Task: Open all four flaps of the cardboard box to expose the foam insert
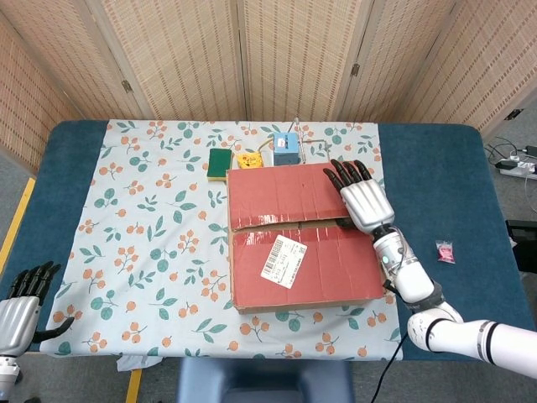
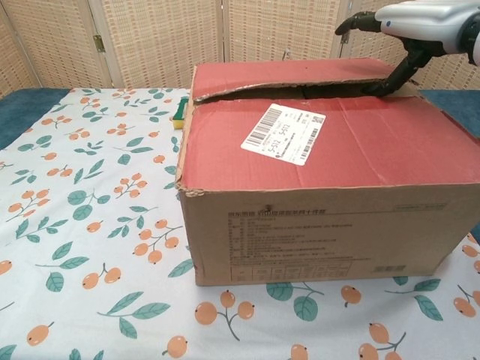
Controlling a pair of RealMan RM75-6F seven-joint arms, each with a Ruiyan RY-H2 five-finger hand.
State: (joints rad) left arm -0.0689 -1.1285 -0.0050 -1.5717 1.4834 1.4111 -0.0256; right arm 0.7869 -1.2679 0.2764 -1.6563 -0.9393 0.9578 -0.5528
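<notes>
The cardboard box (image 1: 302,243) (image 2: 322,187) sits mid-table, its two red-taped top flaps down and a white label (image 1: 284,260) on the near one. The far flap (image 1: 285,191) (image 2: 292,73) stands slightly raised along the centre seam. My right hand (image 1: 362,200) (image 2: 420,26) hovers over that flap's right end, fingers spread above it. Its thumb reaches down into the seam at the flap's edge. My left hand (image 1: 21,306) hangs off the table's near left corner, fingers apart and holding nothing. No foam insert shows.
Behind the box lie a green sponge (image 1: 221,161), a small yellow item (image 1: 247,159) and a blue box (image 1: 285,149). A small pink packet (image 1: 445,251) lies on the blue table right of the floral cloth (image 1: 151,227). Wicker screens stand at the back.
</notes>
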